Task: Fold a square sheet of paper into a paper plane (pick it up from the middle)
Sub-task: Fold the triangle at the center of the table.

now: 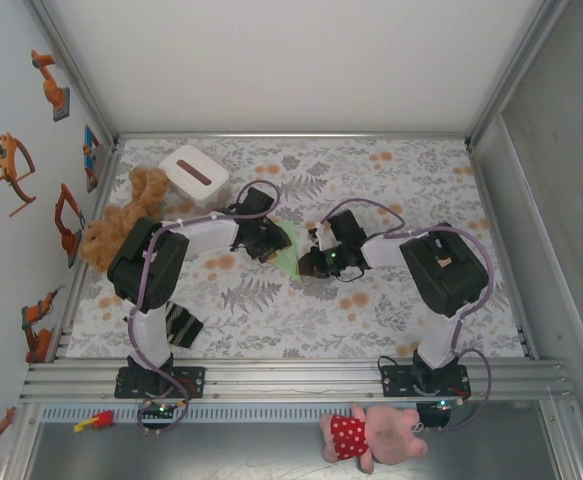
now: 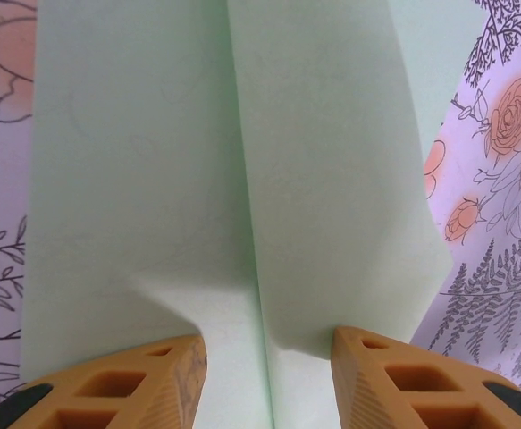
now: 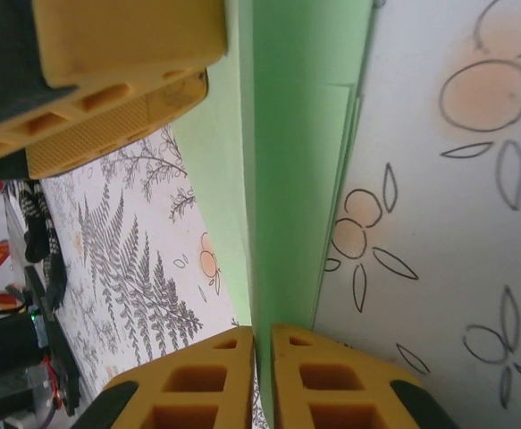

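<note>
The paper (image 2: 144, 179) lies in the middle of the table (image 1: 411, 310), between the two grippers. It is already folded lengthwise: two flaps meet along a centre crease (image 2: 242, 223), and in the right wrist view its layers stack into a narrow strip. We judge the task partly done. The long folds are in, but the shape does not yet look like a finished dart, so the wings are probably left to fold.

The left gripper (image 2: 267, 344) reaches in from the left with its jaws wide apart, one finger on each side of the crease, gripping nothing. We cannot tell whether it presses on the paper. The right gripper (image 3: 262, 344) comes in low from the opposite side, its fingers nearly together with the paper's edge pinched between them.
</note>
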Available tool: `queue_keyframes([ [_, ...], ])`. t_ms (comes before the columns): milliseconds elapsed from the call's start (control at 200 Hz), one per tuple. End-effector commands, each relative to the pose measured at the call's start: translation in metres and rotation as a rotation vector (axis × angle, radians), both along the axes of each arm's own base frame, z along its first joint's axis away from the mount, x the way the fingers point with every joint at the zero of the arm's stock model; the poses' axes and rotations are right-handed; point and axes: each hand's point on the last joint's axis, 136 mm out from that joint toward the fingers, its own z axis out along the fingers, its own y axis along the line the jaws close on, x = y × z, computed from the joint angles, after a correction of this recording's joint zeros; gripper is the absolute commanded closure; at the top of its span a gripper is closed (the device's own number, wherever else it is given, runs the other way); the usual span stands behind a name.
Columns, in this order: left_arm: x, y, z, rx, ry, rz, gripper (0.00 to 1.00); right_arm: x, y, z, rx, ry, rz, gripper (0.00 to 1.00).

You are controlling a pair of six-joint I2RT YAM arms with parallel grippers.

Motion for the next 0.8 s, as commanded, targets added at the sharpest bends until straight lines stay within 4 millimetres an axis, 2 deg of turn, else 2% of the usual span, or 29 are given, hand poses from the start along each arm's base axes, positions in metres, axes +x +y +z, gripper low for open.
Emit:
queue_keyframes([
  [0,-0.071,0.055,-0.083,0.291,0.266,-0.058,0.55,0.013,-0.007,0.019,-0.035,-0.073,-0.046,0.84],
  [135,-0.074,0.06,-0.087,0.334,0.274,-0.08,0.53,0.021,-0.013,0.022,-0.057,-0.109,-0.101,0.75],
  [336,-0.08,0.062,-0.095,0.362,0.298,-0.092,0.52,0.023,0.0,0.034,0.048,-0.09,-0.114,0.77],
  [491,-0.082,0.063,-0.1,0.373,0.309,-0.095,0.51,0.022,-0.003,0.016,0.011,-0.043,-0.134,0.78],
  [791,-0.087,0.064,-0.105,0.384,0.326,-0.102,0.5,0.021,0.004,0.008,0.028,0.002,-0.105,0.78],
])
